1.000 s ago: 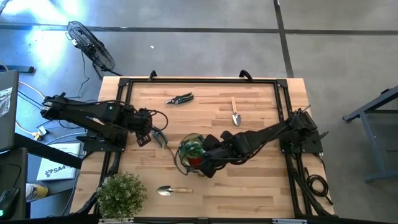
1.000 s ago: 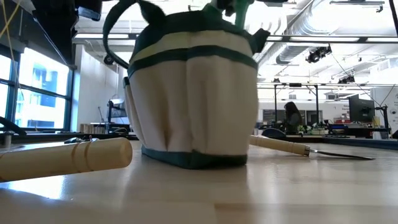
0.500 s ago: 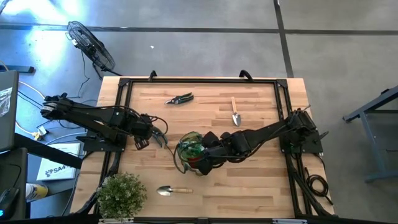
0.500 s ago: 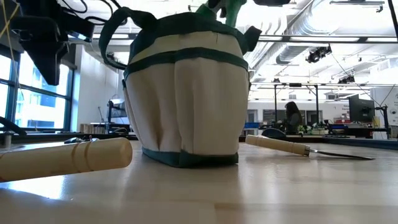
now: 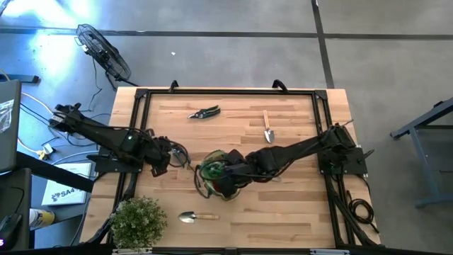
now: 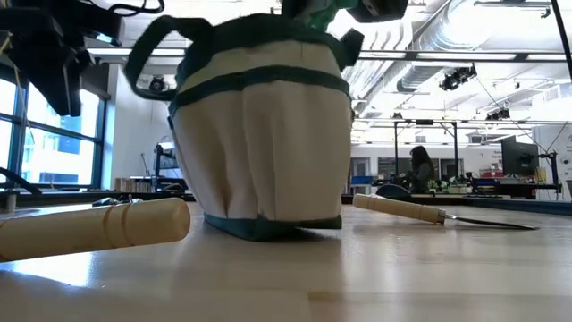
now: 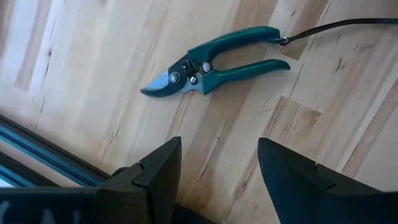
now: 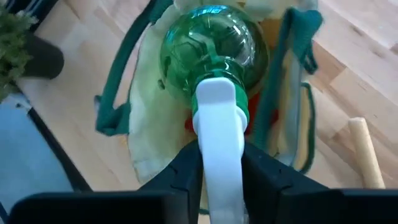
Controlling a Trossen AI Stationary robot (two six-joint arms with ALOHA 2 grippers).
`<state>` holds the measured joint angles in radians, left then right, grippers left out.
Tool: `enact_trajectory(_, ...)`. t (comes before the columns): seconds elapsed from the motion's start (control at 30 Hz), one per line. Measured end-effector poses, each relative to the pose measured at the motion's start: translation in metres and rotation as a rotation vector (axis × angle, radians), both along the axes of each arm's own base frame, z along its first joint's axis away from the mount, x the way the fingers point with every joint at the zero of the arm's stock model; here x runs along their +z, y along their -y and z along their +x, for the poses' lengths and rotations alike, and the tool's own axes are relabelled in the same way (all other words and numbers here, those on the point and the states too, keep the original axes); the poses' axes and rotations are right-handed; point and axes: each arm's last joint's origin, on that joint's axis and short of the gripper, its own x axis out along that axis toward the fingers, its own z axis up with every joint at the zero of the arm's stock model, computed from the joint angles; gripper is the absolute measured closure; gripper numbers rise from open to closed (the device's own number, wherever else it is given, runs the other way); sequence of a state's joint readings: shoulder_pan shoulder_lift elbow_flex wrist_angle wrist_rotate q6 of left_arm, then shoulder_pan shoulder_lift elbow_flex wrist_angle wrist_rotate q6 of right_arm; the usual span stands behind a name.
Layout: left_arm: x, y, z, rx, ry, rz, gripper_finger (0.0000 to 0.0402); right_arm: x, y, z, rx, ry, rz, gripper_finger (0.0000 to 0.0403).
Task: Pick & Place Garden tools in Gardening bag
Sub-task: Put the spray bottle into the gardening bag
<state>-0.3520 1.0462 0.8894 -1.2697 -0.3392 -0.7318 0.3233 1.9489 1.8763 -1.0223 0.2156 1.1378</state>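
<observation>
Right gripper (image 8: 219,163) over gardening bag (image 5: 214,174) at table middle, fingers clamped on white neck of green-and-white piece (image 8: 214,74), green bulb down in bag mouth. Red cloth (image 8: 189,124) visible inside bag.

Not yet packed, in my judgement: pruning shears (image 5: 204,112) at far edge, one trowel (image 5: 268,129) beyond right arm, second trowel (image 5: 196,217) near front edge.

Left gripper (image 7: 216,163) beside bag, fingers apart, holding nothing.

Bushy plant (image 5: 138,221) at front-left corner, close to second trowel; may crowd that pick.
</observation>
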Motion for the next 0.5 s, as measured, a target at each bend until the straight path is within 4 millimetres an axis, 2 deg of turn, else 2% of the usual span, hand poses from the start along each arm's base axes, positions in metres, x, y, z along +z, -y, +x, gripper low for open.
enact_trajectory(0.27,0.0,0.0007,0.0,0.003,0.002,-0.003,0.0199,-0.0006,0.0018,0.0011,-0.05,0.003,0.026,0.035)
enact_trajectory(0.5,-0.0001,0.0007,-0.0001,0.003,0.001,-0.005,0.0199,0.0014,0.0009,0.0053,-0.025,0.034,0.082,0.0327)
